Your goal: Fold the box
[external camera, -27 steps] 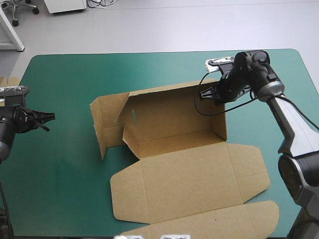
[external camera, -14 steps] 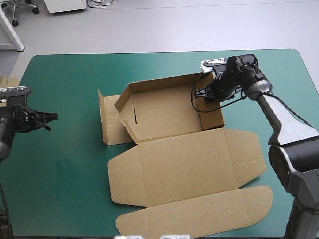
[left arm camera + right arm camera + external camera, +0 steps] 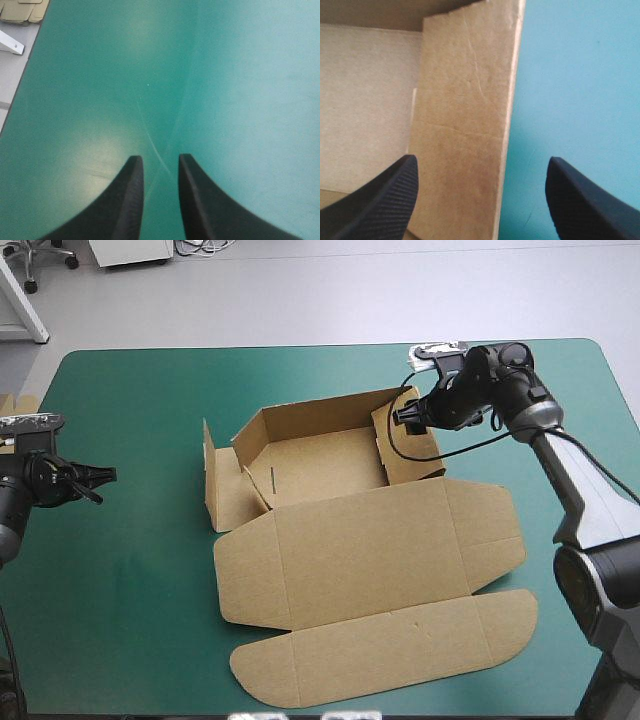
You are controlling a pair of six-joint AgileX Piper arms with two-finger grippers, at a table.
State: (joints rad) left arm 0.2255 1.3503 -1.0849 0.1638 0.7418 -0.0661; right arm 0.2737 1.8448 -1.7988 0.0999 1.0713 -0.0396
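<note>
Likely a lab or workshop: a work table [image 3: 150,440] on a bare grey floor [image 3: 320,290], with a wheeled chair [image 3: 40,252] and loose cables [image 3: 203,246] at eleven o'clock.

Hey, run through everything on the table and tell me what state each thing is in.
Box: partly folded, back and side walls raised, lid flat on the teal-green cover.
Left end effector: open, empty, away from the box.
Right end effector: open, the box's right wall between its fingers.

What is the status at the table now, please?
Left gripper open over the cover, clear of the box. Right gripper open, astride its right wall. Back wall up, lid flat. Nothing obstructing.
</note>
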